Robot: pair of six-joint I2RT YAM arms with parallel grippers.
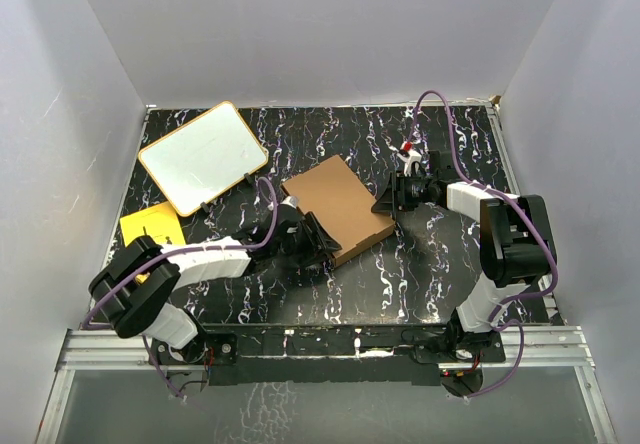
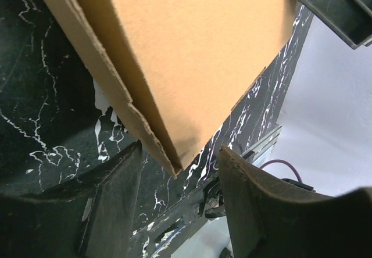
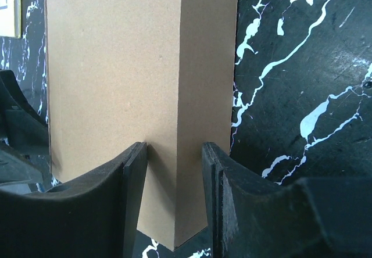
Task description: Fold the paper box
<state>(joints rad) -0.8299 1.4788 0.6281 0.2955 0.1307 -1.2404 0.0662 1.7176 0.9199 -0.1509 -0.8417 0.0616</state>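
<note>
Black white-veined table (image 1: pixel 420 264), plain white walls (image 1: pixel 300 34), paper box (image 1: pixel 338 204) seemingly closed flat

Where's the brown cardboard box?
In the top view, the paper box lies mid-table between the left gripper and right gripper, right of the white board.

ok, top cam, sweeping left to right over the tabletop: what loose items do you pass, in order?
yellow sheet → white board with orange rim → paper box
</note>
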